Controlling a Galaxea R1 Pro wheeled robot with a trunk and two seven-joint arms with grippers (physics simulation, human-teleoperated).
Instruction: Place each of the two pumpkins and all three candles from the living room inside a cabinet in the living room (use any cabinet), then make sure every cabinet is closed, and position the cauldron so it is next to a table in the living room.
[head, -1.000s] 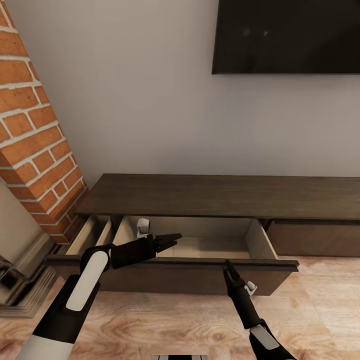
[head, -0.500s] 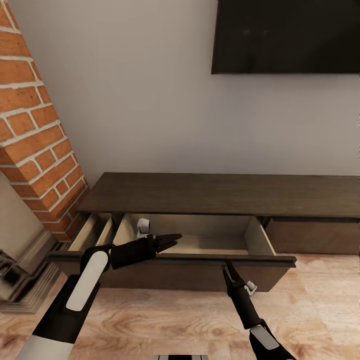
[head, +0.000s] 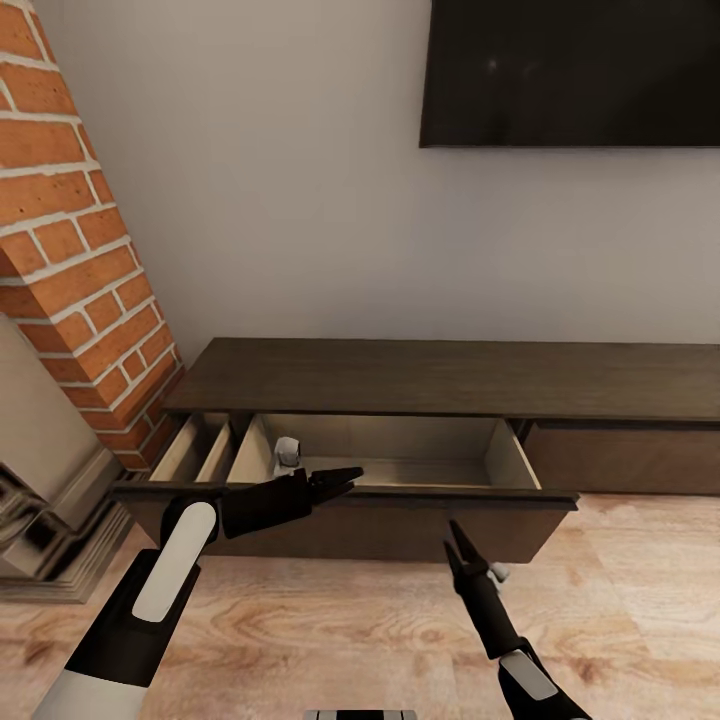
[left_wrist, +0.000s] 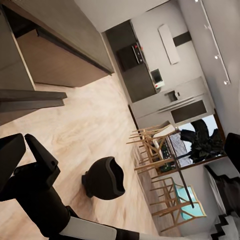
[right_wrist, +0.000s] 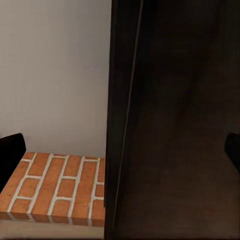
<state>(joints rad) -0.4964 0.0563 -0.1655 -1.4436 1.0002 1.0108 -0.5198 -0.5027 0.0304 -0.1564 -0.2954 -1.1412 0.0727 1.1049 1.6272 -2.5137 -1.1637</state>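
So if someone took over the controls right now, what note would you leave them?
Left pincer: open, empty, above the drawer's front edge.
Right pincer: open, empty, by the drawer's front panel.
Cabinet: one wide drawer pulled out, with nothing seen inside.
Likely the cauldron: on the floor.
Left: shut the drawer, check pumpkins and candles, place the cauldron.

Cauldron seen resting on light wood-plank floor, black, wide-mouthed. Dark cabinet seen along wall, drawer front pulled out. Black pincer finger visible beside cauldron. Kitchen units and wooden chairs seen beyond.
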